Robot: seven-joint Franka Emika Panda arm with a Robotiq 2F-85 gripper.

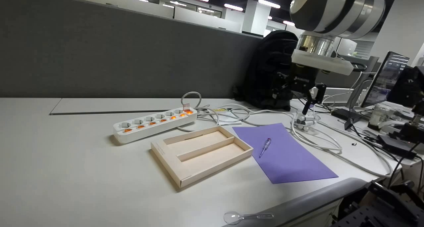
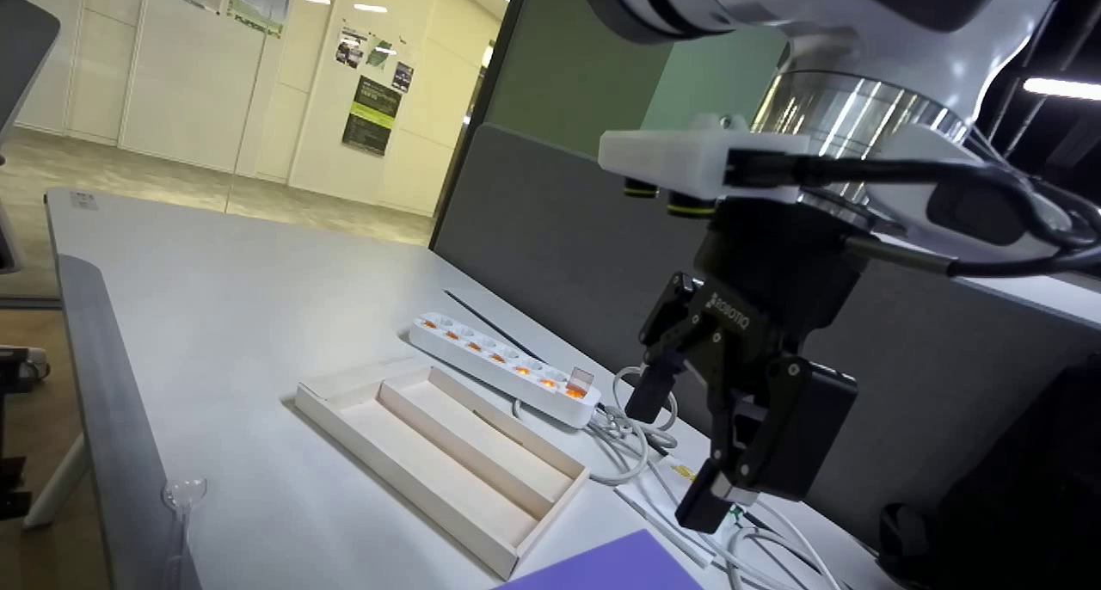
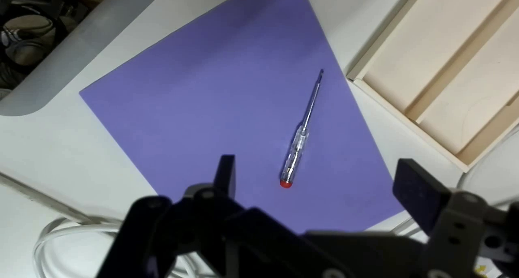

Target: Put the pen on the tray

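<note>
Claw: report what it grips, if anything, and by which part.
Nothing is held; the claw is open, and the screwdriver-like pen lies on the purple sheet.

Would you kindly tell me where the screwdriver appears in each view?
In an exterior view: the screwdriver, right of and below centre.
In an exterior view: not shown; the purple sheet is cropped at the bottom.
Wrist view: the screwdriver, just right of centre.
Landmark in all three: the wooden tray.

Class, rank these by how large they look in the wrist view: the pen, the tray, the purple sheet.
Largest to smallest, counting only visible parts:
1. purple sheet
2. tray, cut off by the picture's edge
3. pen, much the smallest
</note>
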